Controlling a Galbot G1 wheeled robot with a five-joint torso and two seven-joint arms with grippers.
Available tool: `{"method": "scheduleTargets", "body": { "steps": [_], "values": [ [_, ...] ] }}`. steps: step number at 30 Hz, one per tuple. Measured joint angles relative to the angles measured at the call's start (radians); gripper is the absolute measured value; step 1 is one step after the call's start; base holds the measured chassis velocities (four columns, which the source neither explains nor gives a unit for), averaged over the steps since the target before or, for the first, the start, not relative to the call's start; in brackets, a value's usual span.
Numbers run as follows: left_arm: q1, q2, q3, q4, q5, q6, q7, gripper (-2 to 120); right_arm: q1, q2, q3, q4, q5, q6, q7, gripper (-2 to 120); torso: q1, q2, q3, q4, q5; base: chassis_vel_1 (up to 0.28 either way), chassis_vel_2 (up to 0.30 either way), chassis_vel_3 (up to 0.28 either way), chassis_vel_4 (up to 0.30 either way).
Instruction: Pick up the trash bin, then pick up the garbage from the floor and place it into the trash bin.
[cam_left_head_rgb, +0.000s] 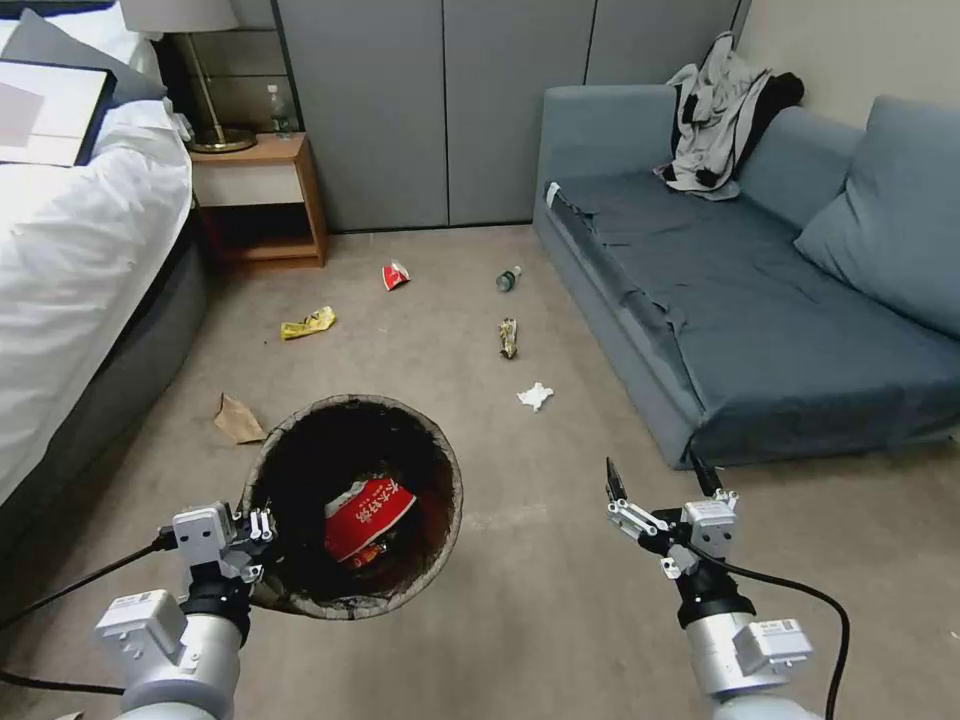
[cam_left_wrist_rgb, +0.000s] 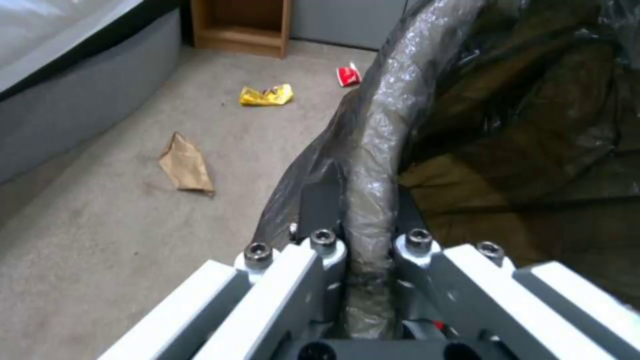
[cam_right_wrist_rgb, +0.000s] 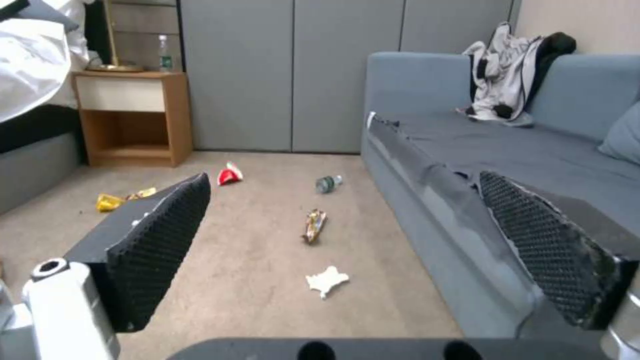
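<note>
One carton lies in the trash bin (cam_left_head_rgb: 300, 440), held off the floor w/ my left end effector (cam_left_wrist_rgb: 360, 220) pinching its bagged rim; light, slippery. Right end effector (cam_left_head_rgb: 660, 485) spread, empty; tissue (cam_left_head_rgb: 535, 396) soft, grab mid.

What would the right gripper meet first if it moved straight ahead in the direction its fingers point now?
Probably the sofa. The open right gripper points forward and roughly level, alongside the sofa. The sofa lies nearest that line, though depth is unclear.
</note>
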Motion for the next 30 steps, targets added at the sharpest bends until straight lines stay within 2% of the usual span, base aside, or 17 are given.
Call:
{"method": "scheduleTargets", "body": {
  "steps": [30],
  "values": [
    [-0.002, 0.0, -0.001, 0.0, -0.001, -0.001, 0.001, 3, 0.003, -0.001, -0.001, -0.009, 0.0, 0.002, -0.002, 100, 0.0, 0.0, 0.0, -0.0001, 0.0, -0.107, 0.102, 0.101, -0.103]
  ]
}}
